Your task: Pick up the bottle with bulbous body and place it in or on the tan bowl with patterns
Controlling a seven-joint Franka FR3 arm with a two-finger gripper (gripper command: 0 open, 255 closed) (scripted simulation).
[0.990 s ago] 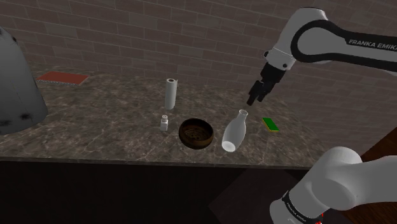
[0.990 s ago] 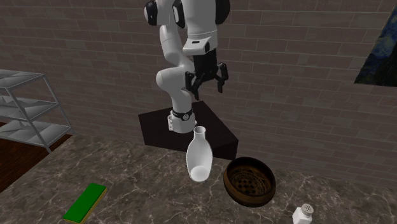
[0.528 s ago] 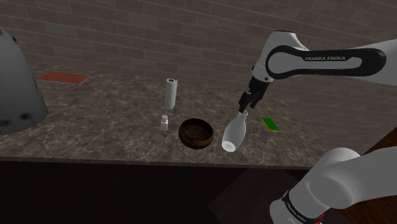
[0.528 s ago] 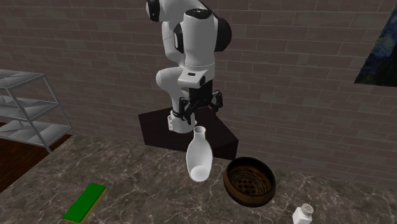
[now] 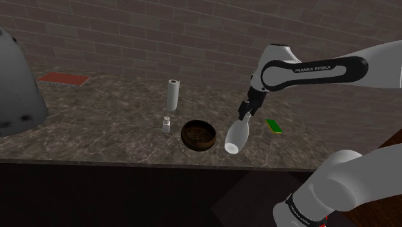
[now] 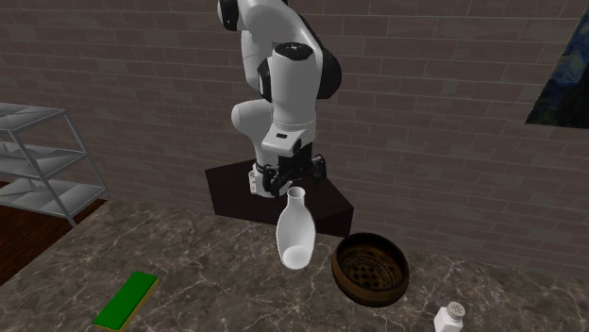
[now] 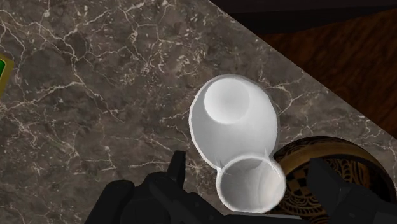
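A white bottle (image 5: 236,135) with a bulbous body and narrow neck stands upright on the marble counter, right beside a dark brown patterned bowl (image 5: 198,135). My black gripper (image 5: 245,111) hangs open just over the bottle's mouth. In the wrist view its fingers (image 7: 176,167) stand wide apart on either side of the bottle's neck (image 7: 250,184) without touching it, and the bowl's rim (image 7: 356,164) shows by the other finger. From the second exterior view the gripper (image 6: 294,177) sits just above the bottle (image 6: 294,231), with the bowl (image 6: 371,270) to that view's right.
A small white shaker (image 5: 166,124) and a tall white cylinder (image 5: 172,95) stand beyond the bowl. A flat green block (image 5: 274,126) lies on the bottle's other side. A red flat item (image 5: 62,79) and a large grey object (image 5: 16,84) are far off. The counter's front edge is close.
The arm has come down and toward the bottle; the open gripper went from well above it to straddling the neck. Bottle and bowl have not moved.
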